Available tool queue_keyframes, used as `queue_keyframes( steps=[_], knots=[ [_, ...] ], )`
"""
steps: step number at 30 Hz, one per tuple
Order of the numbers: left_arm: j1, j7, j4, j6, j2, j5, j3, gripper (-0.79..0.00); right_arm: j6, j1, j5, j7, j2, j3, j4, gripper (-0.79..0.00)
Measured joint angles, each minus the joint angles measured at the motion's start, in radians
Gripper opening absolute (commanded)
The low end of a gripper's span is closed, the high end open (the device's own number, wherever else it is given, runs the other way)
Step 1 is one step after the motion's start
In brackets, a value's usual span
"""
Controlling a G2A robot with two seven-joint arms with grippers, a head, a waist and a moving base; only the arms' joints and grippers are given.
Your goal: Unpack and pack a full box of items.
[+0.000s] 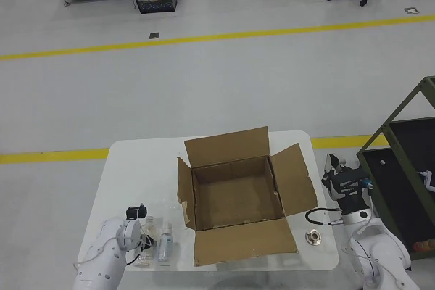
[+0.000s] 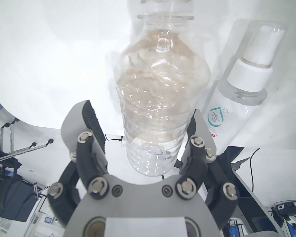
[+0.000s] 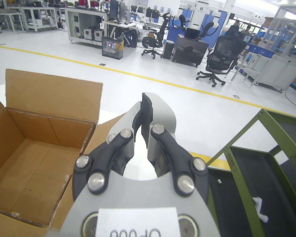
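Plastic bottle inside the parted left end effector likely needs gripping, then boxing; right end effector closed, empty

Matt brown cardboard box, clear glossy plastic bottle, smooth white table, poss. metal ring

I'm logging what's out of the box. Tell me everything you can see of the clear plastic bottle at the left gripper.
The clear plastic bottle is thin, ribbed and see-through, empty, apparently uncapped, its walls slightly dented. It lies on its side on the white table, base between the open fingers of the left gripper, neck pointing away. The finger on the spray bottle side looks to touch it; the other stands off. The spray bottle lies close alongside; contact unclear.
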Motion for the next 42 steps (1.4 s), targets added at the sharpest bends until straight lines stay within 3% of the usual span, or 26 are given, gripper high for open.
queue_keyframes(
  steps=[13,14,15,17,18,19,23,29,38,40,42],
  knots=[
    [-0.038,0.032,0.083,-0.012,0.000,-0.017,0.013,-0.148,0.000,0.000,0.000,0.000,0.000,0.000,0.000,-0.785],
    [-0.041,0.034,0.087,-0.013,0.000,-0.017,0.015,-0.200,0.000,0.000,0.000,0.000,0.000,0.000,0.000,-0.785],
    [-0.043,0.035,0.093,-0.013,0.000,-0.017,0.016,-0.379,0.000,0.000,0.000,0.000,0.000,0.000,0.000,-0.785],
    [-0.047,0.037,0.101,-0.012,0.001,-0.017,0.018,-0.533,0.000,0.000,0.000,0.000,0.000,0.000,0.000,-0.785],
    [-0.050,0.039,0.104,-0.010,0.001,-0.016,0.020,-0.686,0.000,0.000,0.000,0.000,0.000,0.000,0.000,-0.785],
    [-0.051,0.041,0.104,-0.008,0.001,-0.015,0.020,-0.785,0.000,0.000,0.000,0.000,0.000,0.000,0.000,-0.785],
    [-0.043,0.048,0.075,-0.001,0.004,0.003,0.021,-0.785,0.000,0.000,0.000,0.000,0.000,0.000,0.000,-0.785],
    [0.012,-0.004,-0.064,0.011,0.016,0.017,-0.010,-0.785,0.001,0.000,0.002,0.000,0.000,0.000,0.000,-0.785],
    [0.143,-0.154,-0.407,0.013,0.037,0.034,-0.070,-0.785,0.009,-0.004,0.114,0.017,0.000,0.073,-0.022,-0.785],
    [0.170,-0.177,-0.488,0.016,0.039,0.019,-0.084,-0.785,0.006,-0.010,0.162,0.042,0.001,0.108,-0.024,-0.668],
    [0.191,-0.199,-0.561,0.017,0.041,0.001,-0.093,-0.785,-0.013,-0.014,0.209,0.087,0.003,0.140,-0.015,-0.628]
  ],
)
